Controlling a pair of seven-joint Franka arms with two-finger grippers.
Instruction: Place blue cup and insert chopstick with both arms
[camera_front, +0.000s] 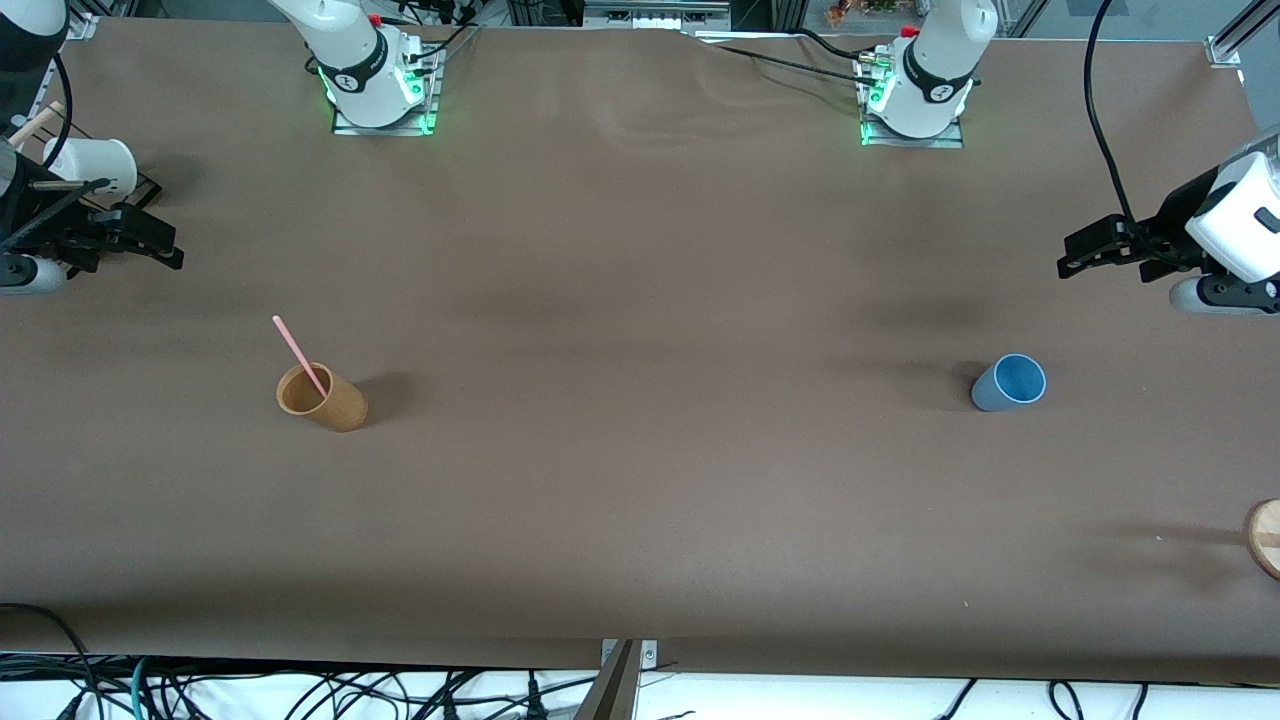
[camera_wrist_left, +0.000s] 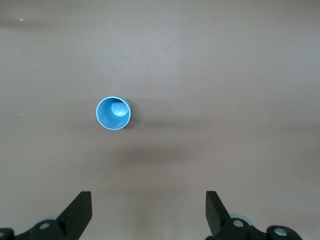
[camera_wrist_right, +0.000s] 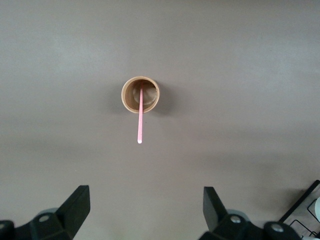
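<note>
The blue cup (camera_front: 1008, 382) stands upright on the brown table toward the left arm's end; it also shows in the left wrist view (camera_wrist_left: 113, 113), empty. The pink chopstick (camera_front: 299, 355) leans inside the tan cup (camera_front: 322, 398) toward the right arm's end; both show in the right wrist view, the chopstick (camera_wrist_right: 140, 117) in the cup (camera_wrist_right: 140, 94). My left gripper (camera_front: 1068, 262) is open and empty, up in the air at the left arm's end of the table. My right gripper (camera_front: 172, 252) is open and empty, up in the air at the right arm's end.
A white cup (camera_front: 92, 165) beside a pale wooden stick (camera_front: 35, 125) stands on a black stand at the right arm's end. A round wooden object (camera_front: 1265, 537) sits at the table's edge at the left arm's end. Cables hang along the table's front edge.
</note>
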